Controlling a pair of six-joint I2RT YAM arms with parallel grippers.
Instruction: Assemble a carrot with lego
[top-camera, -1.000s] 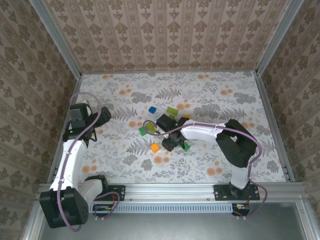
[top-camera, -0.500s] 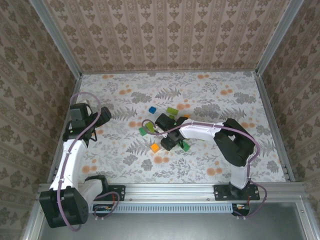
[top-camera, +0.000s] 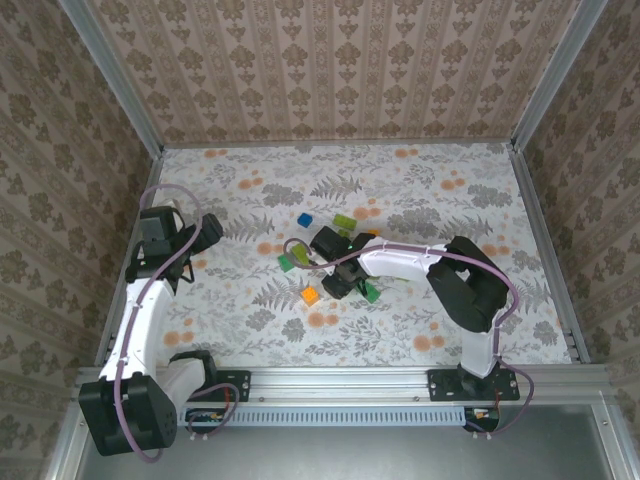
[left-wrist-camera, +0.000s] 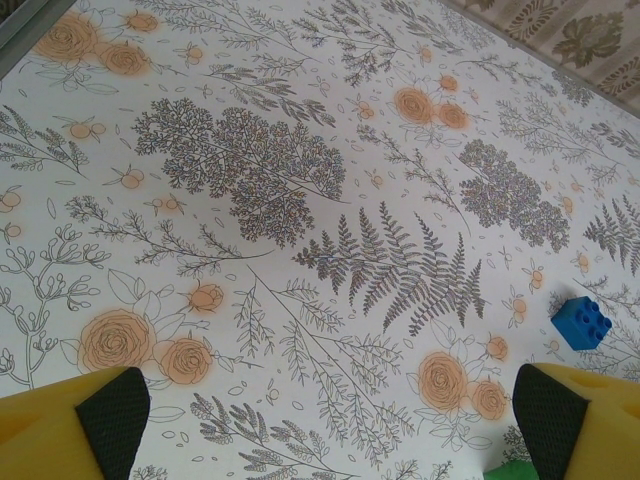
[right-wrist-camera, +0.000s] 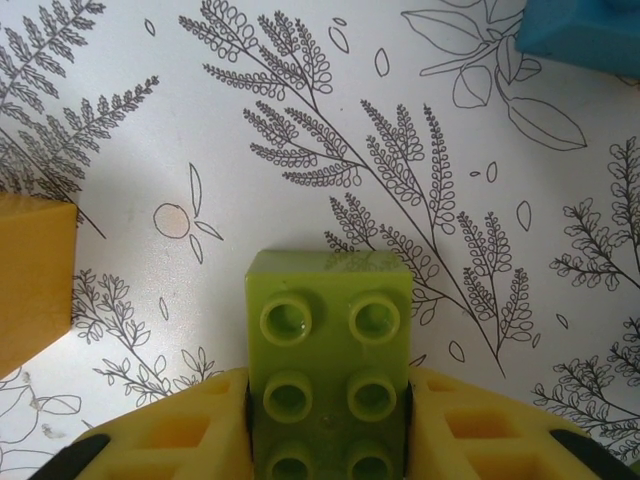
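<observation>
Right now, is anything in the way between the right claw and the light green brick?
No, nothing is. The light green brick sits inside the right claw, whose fingers touch both its sides. The orange brick lies off to one side and the blue brick farther ahead, both apart from it.

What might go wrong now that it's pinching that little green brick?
The right end effector grips only the near end of the light green brick, whose far end sticks out past the fingers. It may tilt or slip when lifted. The orange brick lies close beside it and might get nudged as the arm moves.
</observation>
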